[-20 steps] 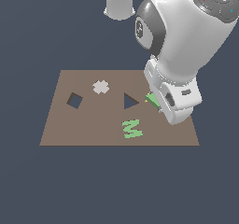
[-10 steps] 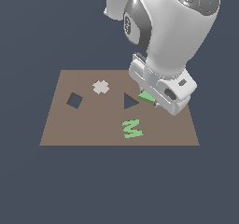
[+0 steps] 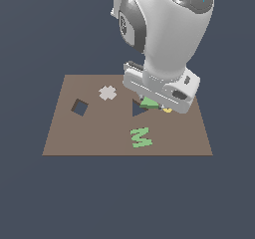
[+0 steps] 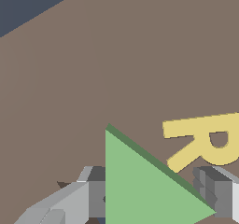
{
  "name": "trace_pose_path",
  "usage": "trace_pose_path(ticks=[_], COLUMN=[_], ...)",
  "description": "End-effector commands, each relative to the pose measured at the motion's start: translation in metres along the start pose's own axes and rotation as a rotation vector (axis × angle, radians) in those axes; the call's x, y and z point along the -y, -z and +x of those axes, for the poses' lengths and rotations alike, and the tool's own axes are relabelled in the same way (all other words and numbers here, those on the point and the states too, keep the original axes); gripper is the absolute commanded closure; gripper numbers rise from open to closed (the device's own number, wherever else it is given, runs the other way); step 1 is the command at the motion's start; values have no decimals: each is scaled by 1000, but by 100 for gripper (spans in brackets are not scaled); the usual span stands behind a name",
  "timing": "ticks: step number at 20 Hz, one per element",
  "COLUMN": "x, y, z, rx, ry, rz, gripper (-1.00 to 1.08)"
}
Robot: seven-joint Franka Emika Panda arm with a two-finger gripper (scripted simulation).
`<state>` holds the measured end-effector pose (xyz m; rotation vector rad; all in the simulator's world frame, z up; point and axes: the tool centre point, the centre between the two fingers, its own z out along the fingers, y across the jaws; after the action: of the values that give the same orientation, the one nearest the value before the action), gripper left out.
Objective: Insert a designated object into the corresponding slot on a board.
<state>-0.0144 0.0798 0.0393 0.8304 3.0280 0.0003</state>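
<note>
You've got the white Panda arm [image 3: 164,34] filling the upper middle of the exterior view, its wrist block low over the board [image 3: 99,133], a big flat brown square panel on the dark floor. Board carries three cut-out shapes in a rough row: dark diamond-turned square hole [image 3: 79,107] toward the exterior view's left, pale grey cross [image 3: 107,92] next to it, dark triangular slot [image 3: 138,108] near the middle. Green M piece [image 3: 141,137] lies flat on the board, near the slot on the viewer's side. The gripper [image 4: 151,192] has its grey fingers [image 4: 217,190] closed in on either side of the light-green triangle block [image 4: 140,185], so you're holding it; wrist view shows a finger at each flank of the block. In the exterior view the triangle block [image 3: 149,102] sits under the wrist, just beside the slot on the exterior view's right, partly overlapping its edge; you can't tell if it touches the board. Yellow R piece [image 4: 205,141] lies flat on the board just beyond the block, and only a sliver [image 3: 168,110] peeks from under the wrist.
</note>
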Motion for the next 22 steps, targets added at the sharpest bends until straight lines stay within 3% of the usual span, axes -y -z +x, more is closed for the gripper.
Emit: trace_pose_path(ticks=[1,11,22], x=[5,19,24], y=[0,1,1], z=[-3,-17,-27], rx=[0,0,0], ry=[88,347,495], rz=[0,0,0], gripper=[108,108,108])
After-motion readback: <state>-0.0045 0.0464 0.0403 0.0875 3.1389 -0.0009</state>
